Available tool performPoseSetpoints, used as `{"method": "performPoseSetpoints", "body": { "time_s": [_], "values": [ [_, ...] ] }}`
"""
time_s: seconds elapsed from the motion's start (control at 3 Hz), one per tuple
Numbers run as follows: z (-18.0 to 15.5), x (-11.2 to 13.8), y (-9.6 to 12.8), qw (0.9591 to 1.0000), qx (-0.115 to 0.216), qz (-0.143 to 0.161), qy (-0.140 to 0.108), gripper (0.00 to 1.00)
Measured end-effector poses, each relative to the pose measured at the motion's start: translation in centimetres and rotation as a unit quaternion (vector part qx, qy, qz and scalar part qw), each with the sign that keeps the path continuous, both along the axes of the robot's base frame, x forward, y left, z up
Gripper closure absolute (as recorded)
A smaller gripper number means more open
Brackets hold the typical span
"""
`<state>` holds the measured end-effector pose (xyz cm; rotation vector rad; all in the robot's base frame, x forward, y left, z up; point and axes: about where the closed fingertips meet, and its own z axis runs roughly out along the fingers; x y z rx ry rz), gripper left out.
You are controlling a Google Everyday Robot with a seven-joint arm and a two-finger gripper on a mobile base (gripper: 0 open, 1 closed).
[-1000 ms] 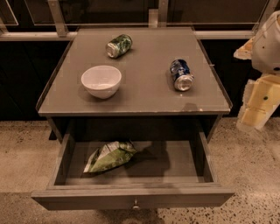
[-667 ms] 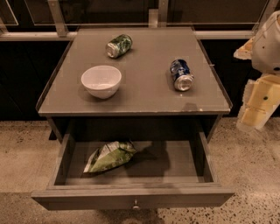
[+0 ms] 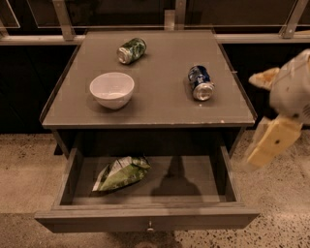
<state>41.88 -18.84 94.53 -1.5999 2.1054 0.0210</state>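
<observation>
Gripper [image 3: 276, 138] right of open drawer [image 3: 145, 214], grip fully open, blue can [image 3: 200, 82] nearest, chip bag [image 3: 121, 173] inside drawer

grey cabinet [image 3: 164, 94], drawer [image 3: 97, 219] open; speckled floor [image 3: 26, 169]; dark glazing [image 3: 121, 12], metal rail [image 3: 29, 39] behind; gripper [image 3: 272, 143] right of cabinet.

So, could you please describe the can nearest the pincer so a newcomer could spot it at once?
Find the grey table with its drawer open; the pincer hangs off its right side. On the tabletop's right half a blue can lies on its side, silver end toward the front. It alone is blue: the other can, at the back, is green and the bowl is white.
</observation>
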Motion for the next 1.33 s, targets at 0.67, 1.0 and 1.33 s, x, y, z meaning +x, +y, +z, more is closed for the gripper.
{"method": "performPoseSetpoints", "body": {
  "time_s": [0.67,1.0,1.33],
  "values": [
    [-6.7,0.8,5.8,0.9913,0.131,0.007,0.000,0.00],
    [-8.3,0.1,5.8,0.9899,0.142,0.005,0.002,0.00],
    [-14.2,-1.5,7.6,0.9808,0.187,0.007,0.056,0.00]
  ]
}}
